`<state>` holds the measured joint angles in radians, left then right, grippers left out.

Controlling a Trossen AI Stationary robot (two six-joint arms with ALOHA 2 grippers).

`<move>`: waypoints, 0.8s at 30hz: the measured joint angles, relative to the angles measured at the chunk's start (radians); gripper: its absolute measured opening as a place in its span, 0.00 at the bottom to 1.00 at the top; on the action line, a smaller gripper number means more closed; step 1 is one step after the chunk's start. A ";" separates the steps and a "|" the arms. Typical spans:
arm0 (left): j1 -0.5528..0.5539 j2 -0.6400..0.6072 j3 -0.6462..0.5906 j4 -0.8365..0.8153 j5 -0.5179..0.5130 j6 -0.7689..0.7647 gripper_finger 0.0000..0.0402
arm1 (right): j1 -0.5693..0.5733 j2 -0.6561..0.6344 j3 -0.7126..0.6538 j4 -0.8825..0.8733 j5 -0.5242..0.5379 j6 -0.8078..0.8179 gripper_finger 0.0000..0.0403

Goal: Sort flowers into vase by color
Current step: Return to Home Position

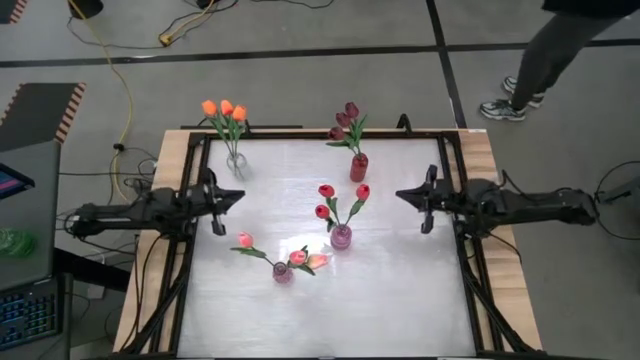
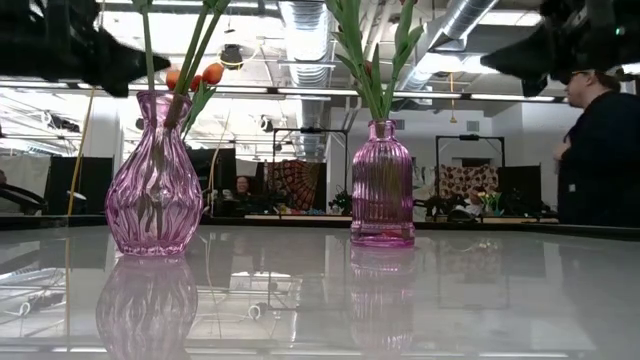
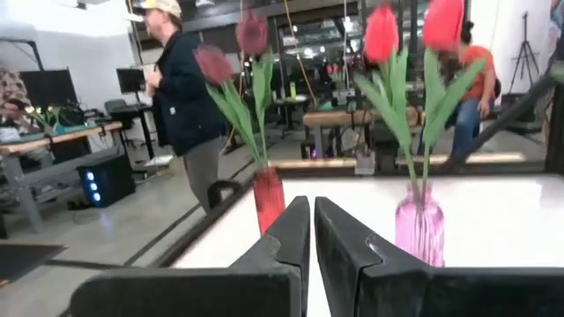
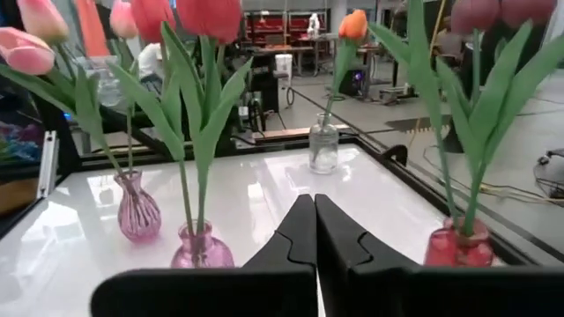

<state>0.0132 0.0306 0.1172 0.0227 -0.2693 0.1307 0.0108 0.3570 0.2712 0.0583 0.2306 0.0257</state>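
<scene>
Closed left fingers [image 3: 293, 238], right fingers [image 4: 304, 224] sit near opposite table [image 1: 400, 300] edges, vases [image 1: 341, 236] between.

Overhead view looks straight down; low view skims the table [image 1: 400, 290] level.

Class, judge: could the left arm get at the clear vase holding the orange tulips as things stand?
Probably yes. The clear vase stands close to the left gripper, on its own side, with only bare table between them. Its jaws are shut and would need opening.
</scene>
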 joint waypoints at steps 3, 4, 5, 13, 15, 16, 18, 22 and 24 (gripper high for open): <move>0.000 0.002 -0.058 0.061 0.000 0.007 0.02 | -0.034 0.001 -0.064 0.078 -0.046 0.001 0.06; 0.000 0.001 -0.071 0.083 0.000 0.009 0.02 | -0.046 0.001 -0.088 0.110 -0.065 0.001 0.07; 0.000 0.001 -0.084 0.104 0.000 0.011 0.02 | -0.059 0.001 -0.111 0.153 -0.085 0.001 0.08; 0.007 0.001 -0.107 0.130 -0.005 0.038 0.02 | -0.168 0.001 -0.241 0.361 -0.184 0.028 0.05; 0.015 0.001 -0.107 0.129 -0.005 0.042 0.02 | -0.197 0.002 -0.262 0.396 -0.229 0.030 0.05; 0.019 0.001 -0.107 0.127 -0.004 0.042 0.02 | -0.211 0.002 -0.262 0.409 -0.252 0.030 0.06; 0.028 0.001 -0.107 0.125 -0.004 0.039 0.02 | -0.236 0.002 -0.263 0.401 -0.291 0.030 0.07; 0.042 0.001 -0.107 0.124 -0.001 0.025 0.02 | -0.278 0.002 -0.263 0.399 -0.339 0.030 0.06; 0.045 0.001 -0.108 0.117 -0.001 0.023 0.02 | -0.296 0.002 -0.263 0.398 -0.340 0.029 0.06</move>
<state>0.0586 0.0315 0.0093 0.1398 -0.2699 0.1539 -0.2853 0.3588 0.0082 0.4562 -0.1097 0.0551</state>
